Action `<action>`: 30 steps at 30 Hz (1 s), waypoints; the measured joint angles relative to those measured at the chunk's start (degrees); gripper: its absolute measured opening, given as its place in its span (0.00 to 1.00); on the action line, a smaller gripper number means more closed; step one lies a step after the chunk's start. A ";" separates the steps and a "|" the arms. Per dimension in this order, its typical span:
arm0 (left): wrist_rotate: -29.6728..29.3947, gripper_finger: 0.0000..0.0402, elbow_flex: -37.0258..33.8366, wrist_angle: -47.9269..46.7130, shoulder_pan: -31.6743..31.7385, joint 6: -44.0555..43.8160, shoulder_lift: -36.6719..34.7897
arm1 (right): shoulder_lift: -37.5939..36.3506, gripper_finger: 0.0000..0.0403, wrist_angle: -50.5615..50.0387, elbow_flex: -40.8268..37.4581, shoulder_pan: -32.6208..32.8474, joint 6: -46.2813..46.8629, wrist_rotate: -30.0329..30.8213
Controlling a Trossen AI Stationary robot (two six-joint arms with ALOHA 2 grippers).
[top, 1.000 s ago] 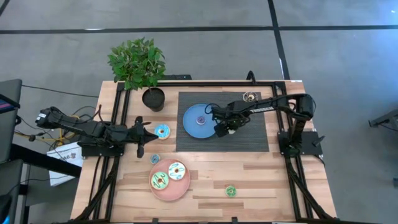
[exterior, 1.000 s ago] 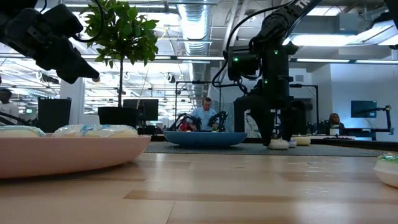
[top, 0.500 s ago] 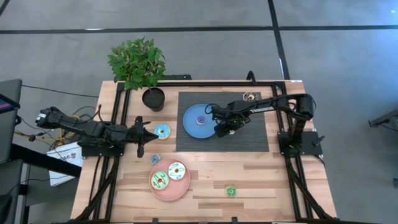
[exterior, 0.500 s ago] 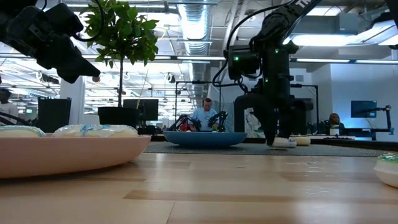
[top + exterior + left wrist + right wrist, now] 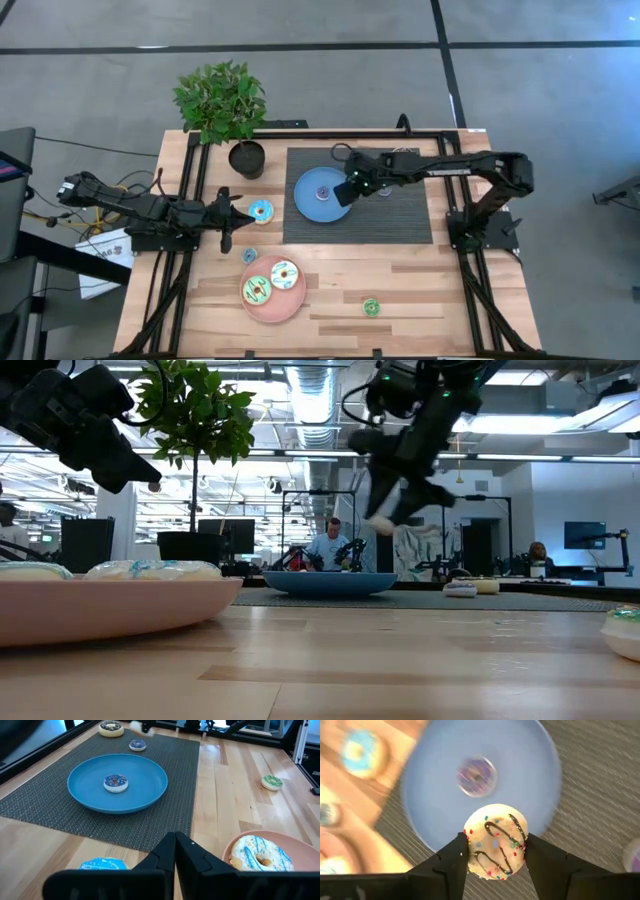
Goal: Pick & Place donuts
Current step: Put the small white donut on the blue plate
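My right gripper (image 5: 345,192) hangs above the right rim of the blue plate (image 5: 305,205), shut on a cream mini donut (image 5: 496,847) with a chocolate drizzle. A purple mini donut (image 5: 322,192) lies on that plate. My left gripper (image 5: 240,218) hovers shut next to the light blue donut (image 5: 261,211), which lies flat on the wood. The green donut (image 5: 256,291) and the white donut (image 5: 284,275) lie on the pink plate (image 5: 270,310). A green mini (image 5: 371,307) sits on the table near its near edge. My right gripper pinches the cream mini donut between its two fingers (image 5: 452,857), one on each side of its rim (image 5: 470,845). The fingers come from above, slanting down. The donut is lifted clear, icing up, over the blue plate's edge (image 5: 540,827).
A dark mat (image 5: 400,220) lies under the blue plate. On it sit a small bluish mini (image 5: 137,745) and a brown-centred donut (image 5: 111,728) near the far edge. A potted plant (image 5: 246,158) stands at the far left. Another small mini (image 5: 249,256) lies beside the pink plate.
My right gripper stood low on the mat over the cream mini donut. It has since risen and moved left toward the blue plate, tipping to a slant. The donut has come up with it, lifted clear of the mat.
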 joint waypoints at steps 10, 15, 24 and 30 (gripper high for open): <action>-0.02 0.00 0.00 0.79 0.00 0.00 0.00 | 16.19 0.43 -8.63 13.14 0.11 -4.56 -1.26; 0.06 0.00 0.00 0.95 0.00 -0.07 0.00 | 21.50 0.43 -14.75 17.29 0.11 -7.30 -1.22; 0.07 0.00 0.00 0.91 0.00 -0.11 0.02 | 21.97 0.52 -15.01 17.58 0.02 -7.47 -1.02; 0.11 0.00 0.00 0.92 0.00 -0.35 0.00 | 21.97 0.62 -14.98 17.58 0.04 -7.47 -1.03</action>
